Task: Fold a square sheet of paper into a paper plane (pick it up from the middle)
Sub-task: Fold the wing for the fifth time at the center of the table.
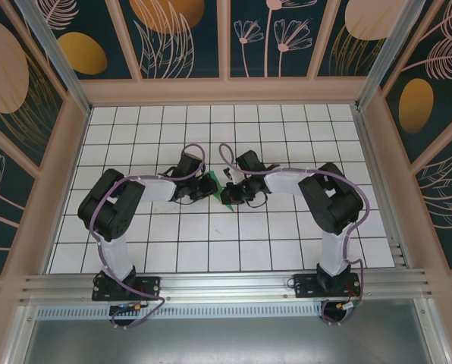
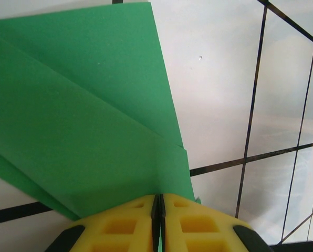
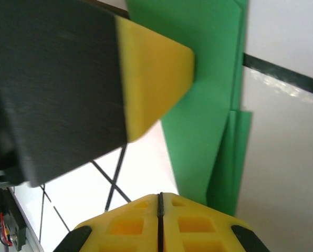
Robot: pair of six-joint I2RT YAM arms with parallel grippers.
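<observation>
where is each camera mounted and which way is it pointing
top external: above and behind the arm bases, facing down onto the grid table; shows both arms whole, left gripper and right gripper meeting at the folded green paper.
left wrist: on the left wrist, facing along its shut yellow fingers at the paper's folds.
right wrist: on the right wrist, facing past its shut fingers at the paper; the left gripper's finger juts in upper left.
shared: both wrist views see the same paper, from opposite sides.
</observation>
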